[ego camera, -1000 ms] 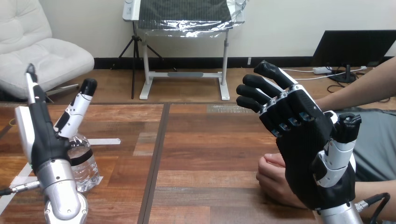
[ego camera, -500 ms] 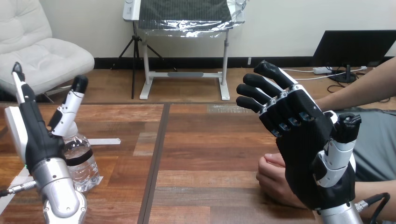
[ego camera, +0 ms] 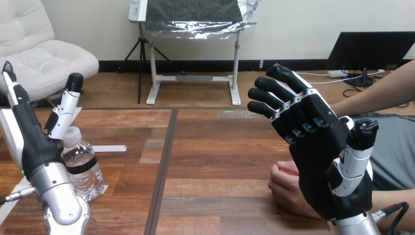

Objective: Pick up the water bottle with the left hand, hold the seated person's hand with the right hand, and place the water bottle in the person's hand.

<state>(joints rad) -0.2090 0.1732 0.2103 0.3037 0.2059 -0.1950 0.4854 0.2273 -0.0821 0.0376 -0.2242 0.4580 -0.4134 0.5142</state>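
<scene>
From the head view, the water bottle stands upright near the table's left edge, toward the near-left corner, cap on and long axis vertical. The left hand is raised just beside it on the side toward that edge, spread wide with fingers pointing forward and the thumb angled out above the cap. It grips nothing, and I cannot tell whether the palm touches the bottle. That is what the coming move turns on, I'd say: the bottle sits just inboard of the palm, so the hand must first come down to its height, then close in around it. Toward the table's middle the wood is bare apart from a strip of white tape just beyond the bottle, so there is room to carry it across. Over by the right edge the right hand points forward and slightly up too, palm showing, fingers loosely bent and holding nothing. The person's hand, a loose fist on the wood, lies low just beside it — not yet held, and well apart from the bottle.
</scene>
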